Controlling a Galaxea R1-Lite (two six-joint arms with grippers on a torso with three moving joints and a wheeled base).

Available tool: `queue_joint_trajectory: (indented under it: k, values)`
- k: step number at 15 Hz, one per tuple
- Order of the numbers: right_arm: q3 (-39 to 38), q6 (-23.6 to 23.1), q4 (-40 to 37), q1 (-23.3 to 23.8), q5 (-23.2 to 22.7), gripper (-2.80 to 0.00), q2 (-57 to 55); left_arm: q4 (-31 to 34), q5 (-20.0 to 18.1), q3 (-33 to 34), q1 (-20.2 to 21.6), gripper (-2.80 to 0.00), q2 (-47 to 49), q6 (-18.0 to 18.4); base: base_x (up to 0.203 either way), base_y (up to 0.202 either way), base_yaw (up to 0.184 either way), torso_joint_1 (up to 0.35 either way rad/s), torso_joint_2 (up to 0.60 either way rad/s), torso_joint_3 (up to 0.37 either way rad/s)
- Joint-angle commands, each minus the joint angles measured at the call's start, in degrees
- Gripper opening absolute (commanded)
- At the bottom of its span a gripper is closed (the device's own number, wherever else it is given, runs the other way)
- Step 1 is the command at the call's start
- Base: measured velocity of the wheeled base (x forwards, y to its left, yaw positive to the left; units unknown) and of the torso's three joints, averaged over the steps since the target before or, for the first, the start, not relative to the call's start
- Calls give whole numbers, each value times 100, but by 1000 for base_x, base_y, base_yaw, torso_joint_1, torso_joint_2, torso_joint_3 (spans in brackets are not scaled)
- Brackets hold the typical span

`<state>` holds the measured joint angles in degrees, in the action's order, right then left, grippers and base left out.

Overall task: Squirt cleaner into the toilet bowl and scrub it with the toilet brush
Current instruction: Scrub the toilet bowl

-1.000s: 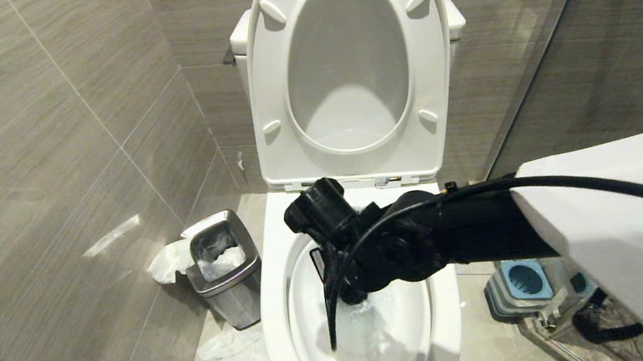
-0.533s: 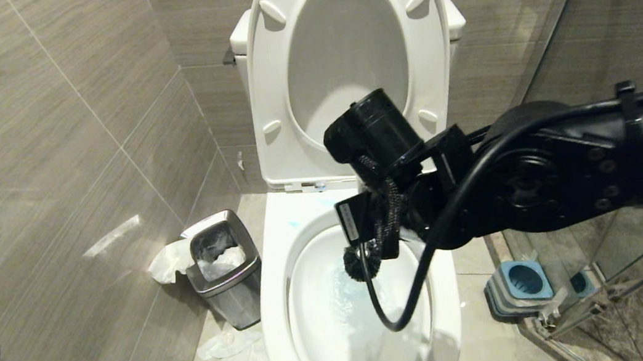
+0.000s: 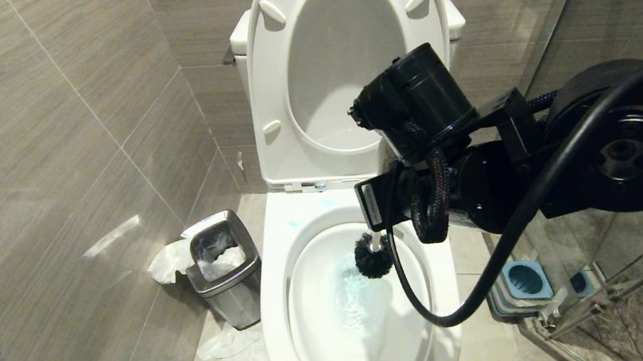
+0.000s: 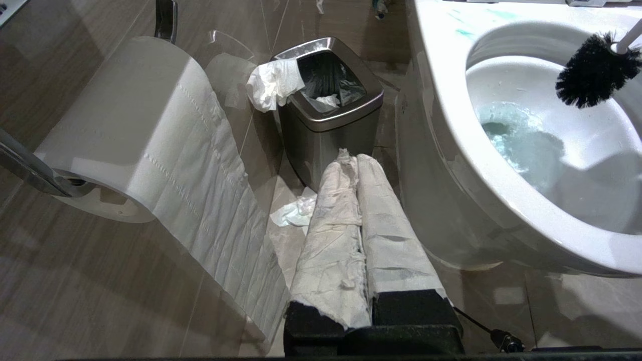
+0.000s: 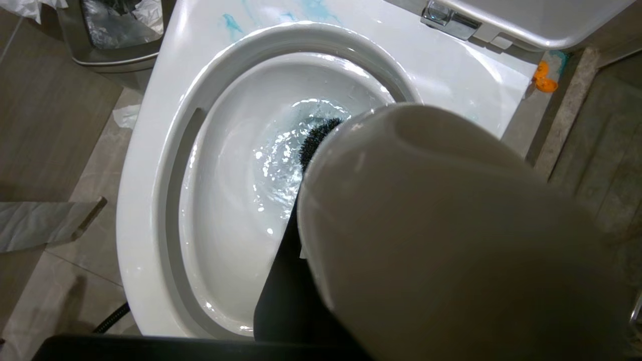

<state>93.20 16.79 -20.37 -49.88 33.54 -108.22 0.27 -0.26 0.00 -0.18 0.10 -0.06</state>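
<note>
The white toilet bowl [image 3: 270, 286] stands with seat and lid [image 3: 280, 99] raised. Pale blue cleaner [image 3: 293, 223] smears the back rim and tints the water [image 4: 506, 140]. My right gripper [image 3: 395, 211], mostly hidden under its wrist, is shut on the toilet brush's white handle [image 5: 451, 225]. The black bristle head [image 3: 373, 255] hangs above the water near the bowl's back right wall; it also shows in the left wrist view [image 4: 592, 70]. My left gripper [image 4: 351, 160], its fingers wrapped in paper, is shut and empty, parked low beside the bowl.
A steel-rimmed bin [image 3: 224, 268] with tissue stands left of the bowl, and crumpled paper [image 3: 232, 354] lies on the floor. A toilet roll [image 4: 130, 130] hangs near my left gripper. The blue-and-grey brush holder [image 3: 521, 284] sits right of the bowl by a glass partition [image 3: 618, 265].
My right arm has risen and swung toward the right. The brush head has come up from deep in the bowl to near its back right wall.
</note>
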Motion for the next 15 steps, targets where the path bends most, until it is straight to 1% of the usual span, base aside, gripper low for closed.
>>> queue_joint_trajectory:
  k: [1, 4, 6, 8, 14, 15]
  values:
    - [24, 9, -3, 4, 38, -280, -216, 0, -1, 9, 1, -280, -1, -3, 0, 0, 0, 0, 0, 0]
    - [21, -2, 0, 22, 227, -280, -626, 0, -1, 9, 1, -280, 8, -3, 0, 0, 0, 0, 0, 0]
    - [159, -15, 25, 119, 362, -280, -950, 0, -1, 9, 1, -280, -1, -3, 0, 0, 0, 0, 0, 0]
    - [526, -6, 39, 258, 689, -280, -1312, 0, -1, 9, 1, -280, 2, -3, 0, 0, 0, 0, 0, 0]
    - [1988, -92, 45, 259, 741, -280, -2246, 0, -1, 11, 1, -280, 1, -3, 0, 0, 0, 0, 0, 0]
    - [2057, -140, 88, 193, 716, -280, -2384, 0, -1, 10, 1, -280, 7, -3, 0, 0, 0, 0, 0, 0]
